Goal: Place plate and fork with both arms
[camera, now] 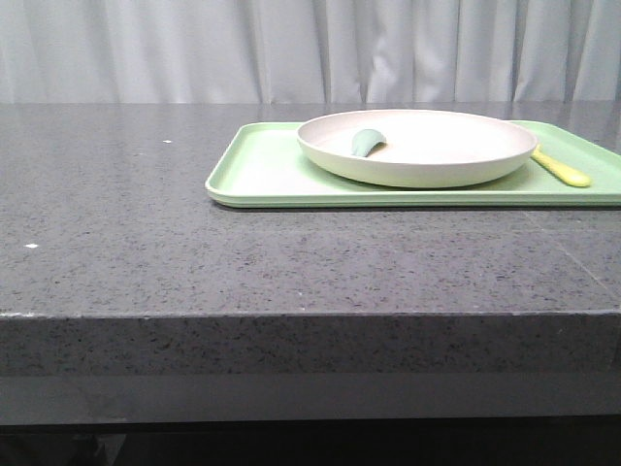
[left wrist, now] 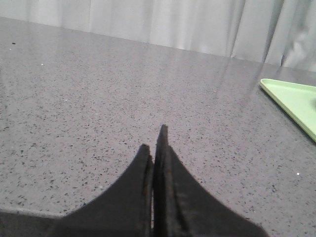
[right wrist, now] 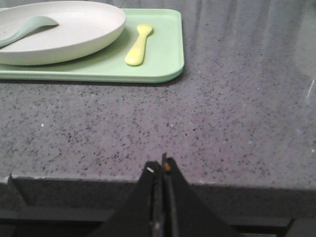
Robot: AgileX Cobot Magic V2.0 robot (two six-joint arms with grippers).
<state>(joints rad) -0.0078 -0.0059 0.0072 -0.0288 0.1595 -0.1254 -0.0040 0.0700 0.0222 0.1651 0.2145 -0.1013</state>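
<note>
Two grippers are sitting pinched closed and empty-handed, neither touching anything. Right gripper (right wrist: 162, 167) is hovering at the near table edge, bottom centre of the right wrist view; left gripper (left wrist: 157, 143) is hanging over bare speckled grey stone tabletop (camera: 146, 243), bottom centre of its own view.

Small pale-yellow plastic fork (right wrist: 138, 44) is lying in the upper left-centre of the right wrist frame, ahead of the right gripper and off to the upper left, well apart from it. Its long axis is running nearly straight away from that gripper, slightly tilted, broad rounded end nearer. It is resting on the flat rectangular light-green tray (right wrist: 168, 64), just beside the large round off-white matte plate (right wrist: 94, 24), which is also sitting on the tray. Right arm is looking nearer to the fork.

Front view is showing the fork (camera: 561, 168) only partly, tucked behind the plate (camera: 427, 155) rim at right. Left wrist view is catching just a tray corner (left wrist: 291, 98) at right, no plate or fork. Small grey-green spoon-like utensil (camera: 367, 142) is lying inside the plate.
</note>
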